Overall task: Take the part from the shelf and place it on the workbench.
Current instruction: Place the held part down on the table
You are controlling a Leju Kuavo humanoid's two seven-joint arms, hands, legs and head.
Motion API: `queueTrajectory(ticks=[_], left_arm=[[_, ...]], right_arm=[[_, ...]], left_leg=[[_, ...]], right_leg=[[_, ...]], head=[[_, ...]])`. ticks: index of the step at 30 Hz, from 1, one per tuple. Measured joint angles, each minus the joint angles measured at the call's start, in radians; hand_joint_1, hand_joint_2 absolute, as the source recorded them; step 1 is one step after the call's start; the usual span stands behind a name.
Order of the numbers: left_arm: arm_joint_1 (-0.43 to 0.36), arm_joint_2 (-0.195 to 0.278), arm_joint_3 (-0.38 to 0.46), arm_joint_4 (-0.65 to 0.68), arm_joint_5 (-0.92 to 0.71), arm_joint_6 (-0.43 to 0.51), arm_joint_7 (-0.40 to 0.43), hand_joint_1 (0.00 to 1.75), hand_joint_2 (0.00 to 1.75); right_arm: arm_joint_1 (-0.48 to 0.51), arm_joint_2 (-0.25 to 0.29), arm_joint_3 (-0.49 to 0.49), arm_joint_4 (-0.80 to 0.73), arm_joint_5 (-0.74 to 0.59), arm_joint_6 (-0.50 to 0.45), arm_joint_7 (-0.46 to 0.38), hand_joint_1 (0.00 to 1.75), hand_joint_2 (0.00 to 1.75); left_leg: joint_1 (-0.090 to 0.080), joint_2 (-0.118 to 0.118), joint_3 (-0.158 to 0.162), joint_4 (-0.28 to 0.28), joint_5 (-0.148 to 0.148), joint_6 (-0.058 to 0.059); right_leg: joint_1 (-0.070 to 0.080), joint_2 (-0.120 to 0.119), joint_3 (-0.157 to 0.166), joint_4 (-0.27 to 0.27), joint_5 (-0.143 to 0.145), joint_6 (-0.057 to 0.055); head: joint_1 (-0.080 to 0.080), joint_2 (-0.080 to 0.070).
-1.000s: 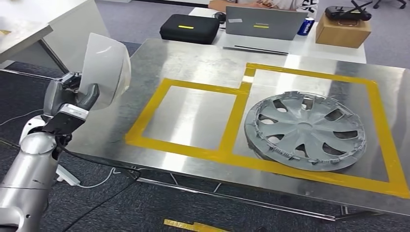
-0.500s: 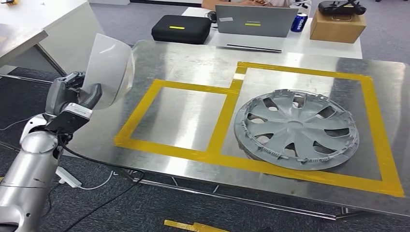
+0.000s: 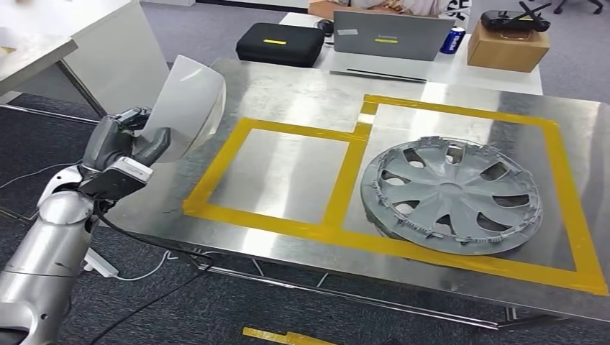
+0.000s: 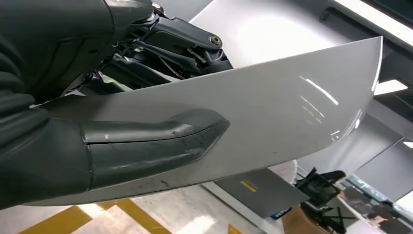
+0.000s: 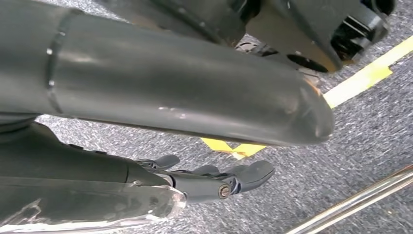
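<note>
From my head camera the room was bright and evenly lit, and the steel workbench (image 3: pixel 288 93) threw back broad, washed-out glare from overhead lights. The wheel cover (image 3: pixel 452 195) cast only a thin, soft shadow. On my left wrist feed the white part (image 4: pixel 272 117) carried sharp streaks of reflected ceiling lights, while the background behind it was soft. My right wrist feed was dimmer, its nearest dark shapes blurred.

Left hand (image 4: pixel 73 122) gripping curved white part (image 4: pixel 272 112), thumb across it
</note>
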Motion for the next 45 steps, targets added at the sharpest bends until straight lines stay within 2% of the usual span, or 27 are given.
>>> queueTrajectory(ticks=[2,3,4,5,7,9,12,14,15,17,18,19,20,21,23,24,26,29,31,33,34,35,36,38,40,43,45], left_arm=[[-0.011,-0.001,-0.007,-0.001,-0.002,-0.002,0.008,1.75,1.75],[-0.017,-0.001,-0.011,0.0,-0.002,-0.002,0.014,1.75,1.75],[-0.024,-0.001,-0.015,0.002,-0.003,0.0,0.02,1.75,1.75],[-0.032,-0.001,-0.017,0.003,-0.003,0.002,0.025,1.75,1.75],[-0.05,-0.002,-0.019,0.006,-0.003,0.004,0.03,1.75,1.75],[-0.065,-0.001,-0.019,0.007,-0.003,0.006,0.033,1.75,1.75],[-0.076,-0.001,-0.021,0.012,-0.004,0.009,0.037,1.75,1.75],[-0.081,-0.001,-0.022,0.018,-0.005,0.015,0.04,1.75,1.75],[-0.087,0.0,-0.022,0.023,-0.006,0.018,0.041,1.75,1.75],[-0.097,0.003,-0.022,0.039,-0.006,0.026,0.045,1.75,1.75],[-0.099,0.005,-0.022,0.049,-0.006,0.029,0.048,1.75,1.75],[-0.1,0.006,-0.021,0.059,-0.006,0.032,0.05,1.75,1.75],[-0.103,0.007,-0.02,0.069,-0.006,0.036,0.053,1.75,1.75],[-0.107,0.008,-0.018,0.078,-0.006,0.039,0.055,1.75,1.75],[-0.122,0.009,-0.013,0.095,-0.007,0.048,0.056,1.75,1.75],[-0.13,0.009,-0.01,0.102,-0.006,0.051,0.057,1.75,1.75],[-0.139,0.01,-0.003,0.117,-0.007,0.057,0.058,1.75,1.75],[-0.144,0.01,0.006,0.133,-0.007,0.061,0.058,1.75,1.75],[-0.15,0.011,0.011,0.148,-0.006,0.065,0.059,1.75,1.75],[-0.154,0.012,0.017,0.169,-0.005,0.069,0.06,1.75,1.75],[-0.154,0.012,0.02,0.179,-0.005,0.069,0.06,1.75,1.75],[-0.154,0.012,0.024,0.187,-0.005,0.07,0.06,1.75,1.75],[-0.154,0.013,0.027,0.194,-0.005,0.07,0.06,1.75,1.75],[-0.158,0.014,0.032,0.204,-0.005,0.07,0.06,1.75,1.75],[-0.168,0.016,0.034,0.216,-0.006,0.073,0.06,1.75,1.75],[-0.179,0.018,0.035,0.239,-0.008,0.077,0.06,1.75,1.75],[-0.183,0.02,0.035,0.25,-0.009,0.078,0.06,1.75,1.75]], right_arm=[[0.0,0.0,0.002,0.0,0.0,0.002,0.002,0.0,0.0],[0.001,-0.001,0.003,0.0,0.0,0.003,0.002,0.0,0.0],[0.001,-0.001,0.005,0.0,0.0,0.005,0.003,0.0,0.0],[0.0,-0.002,0.007,-0.001,0.0,0.006,0.004,0.0,0.0],[-0.002,-0.003,0.009,-0.002,0.0,0.007,0.004,0.0,0.0],[-0.004,-0.004,0.012,-0.003,0.0,0.007,0.005,0.0,0.0],[-0.004,-0.004,0.015,-0.005,0.0,0.007,0.005,0.0,0.0],[-0.004,-0.005,0.015,-0.006,-0.001,0.007,0.005,0.0,0.0],[-0.005,-0.005,0.015,-0.007,-0.001,0.007,0.005,0.0,0.0],[-0.005,-0.006,0.015,-0.008,-0.003,0.008,0.005,0.0,0.0],[-0.004,-0.006,0.016,-0.008,-0.003,0.008,0.006,0.0,0.0],[-0.002,-0.006,0.016,-0.008,-0.004,0.008,0.006,0.0,0.0],[-0.001,-0.006,0.016,-0.008,-0.005,0.008,0.006,0.0,0.0],[-0.001,-0.006,0.016,-0.008,-0.007,0.007,0.006,0.0,0.0],[-0.001,-0.006,0.016,-0.008,-0.012,0.006,0.006,0.0,0.0],[-0.001,-0.006,0.016,-0.008,-0.014,0.005,0.006,0.0,0.0],[-0.001,-0.006,0.016,-0.009,-0.018,0.005,0.005,0.0,0.0],[0.0,-0.007,0.017,-0.009,-0.02,0.003,0.004,0.0,0.0],[0.0,-0.008,0.017,-0.01,-0.023,0.001,0.003,0.0,0.0],[0.003,-0.008,0.017,-0.01,-0.026,0.0,0.002,0.0,0.0],[0.004,-0.008,0.017,-0.01,-0.028,0.0,0.002,0.0,0.0],[0.005,-0.008,0.017,-0.01,-0.029,-0.001,0.001,0.0,0.0],[0.005,-0.009,0.017,-0.01,-0.031,-0.001,0.001,0.0,0.0],[0.004,-0.012,0.017,-0.01,-0.034,-0.002,-0.001,0.0,0.0],[0.003,-0.014,0.017,-0.01,-0.037,-0.004,-0.004,0.0,0.0],[0.006,-0.014,0.017,-0.01,-0.039,-0.005,-0.006,0.0,0.0],[0.006,-0.015,0.017,-0.01,-0.041,-0.005,-0.007,0.0,0.0]], left_leg=[[-0.001,0.0,0.0,0.0,0.0,0.004],[-0.001,0.0,0.0,0.0,0.0,0.004],[-0.001,0.0,0.0,0.001,0.0,0.004],[-0.001,0.0,0.001,0.001,0.0,0.004],[-0.001,-0.001,0.003,0.001,-0.002,0.001],[-0.005,-0.001,0.001,0.004,-0.003,-0.006],[-0.007,-0.001,-0.001,0.003,-0.003,-0.021],[-0.005,-0.001,-0.009,0.025,-0.023,-0.032],[-0.004,-0.001,-0.025,0.063,-0.048,-0.037],[-0.003,-0.001,-0.082,0.188,-0.111,-0.042],[-0.003,-0.001,-0.11,0.246,-0.131,-0.044],[-0.002,-0.001,-0.125,0.275,-0.131,-0.044],[-0.002,-0.001,-0.125,0.269,-0.112,-0.043],[-0.002,-0.001,-0.108,0.226,-0.077,-0.041],[-0.003,0.0,-0.051,0.1,-0.01,-0.035],[-0.004,0.0,-0.029,0.051,0.004,-0.031],[-0.008,-0.001,-0.015,0.015,0.002,-0.024],[-0.004,-0.001,-0.013,0.006,0.004,-0.009],[-0.001,-0.001,-0.012,0.003,0.007,0.0],[-0.002,-0.001,-0.012,0.003,0.006,0.004],[-0.003,-0.001,-0.012,0.004,0.006,0.004],[-0.003,-0.001,-0.012,0.004,0.006,0.004],[-0.003,-0.001,-0.011,0.004,0.006,0.004],[-0.005,-0.002,-0.009,0.005,0.004,0.0],[-0.008,-0.003,-0.012,0.007,0.003,-0.008],[-0.006,-0.003,-0.015,0.007,0.004,-0.024],[-0.005,-0.003,-0.028,0.041,-0.024,-0.034]], right_leg=[[-0.003,-0.001,-0.061,0.132,-0.058,0.007],[-0.004,-0.001,-0.086,0.183,-0.073,0.01],[-0.004,-0.001,-0.095,0.198,-0.068,0.011],[-0.004,-0.001,-0.084,0.174,-0.046,0.01],[-0.004,-0.001,-0.02,0.044,0.018,0.007],[-0.003,-0.001,0.038,-0.062,0.048,-0.001],[-0.001,0.0,0.051,-0.083,0.048,-0.015],[-0.004,0.0,0.053,-0.088,0.051,-0.026],[-0.006,0.0,0.054,-0.09,0.053,-0.03],[-0.006,-0.001,0.054,-0.09,0.052,-0.034],[-0.006,-0.001,0.054,-0.09,0.052,-0.035],[-0.006,-0.001,0.055,-0.089,0.051,-0.035],[-0.006,0.0,0.055,-0.089,0.051,-0.035],[-0.006,0.0,0.056,-0.088,0.05,-0.034],[-0.004,0.0,0.056,-0.084,0.047,-0.03],[-0.002,0.001,0.054,-0.082,0.046,-0.027],[0.0,0.0,0.049,-0.08,0.047,-0.018],[-0.002,-0.001,0.038,-0.065,0.034,-0.003],[-0.003,-0.002,-0.008,0.025,-0.015,0.006],[-0.004,-0.002,-0.074,0.16,-0.068,0.011],[-0.004,-0.002,-0.096,0.201,-0.075,0.011],[-0.004,-0.002,-0.099,0.203,-0.064,0.011],[-0.004,-0.002,-0.082,0.164,-0.036,0.009],[-0.003,-0.002,-0.013,0.026,0.027,0.001],[-0.001,-0.001,0.037,-0.067,0.051,-0.007],[0.0,0.0,0.046,-0.085,0.053,-0.02],[-0.003,0.0,0.049,-0.092,0.057,-0.03]], head=[[0.003,0.0],[0.003,0.0],[0.004,0.0],[0.004,0.0],[0.004,0.0],[0.003,0.0],[0.002,0.0],[0.001,0.0],[0.0,0.0],[-0.001,0.0],[-0.001,0.0],[-0.001,0.0],[-0.001,0.0],[-0.001,0.0],[-0.001,0.0],[0.0,0.0],[0.0,0.0],[0.001,0.0],[0.004,0.0],[0.005,0.0],[0.005,0.0],[0.005,0.0],[0.005,0.0],[0.005,0.0],[0.003,0.0],[0.003,0.0],[0.0,0.0]])
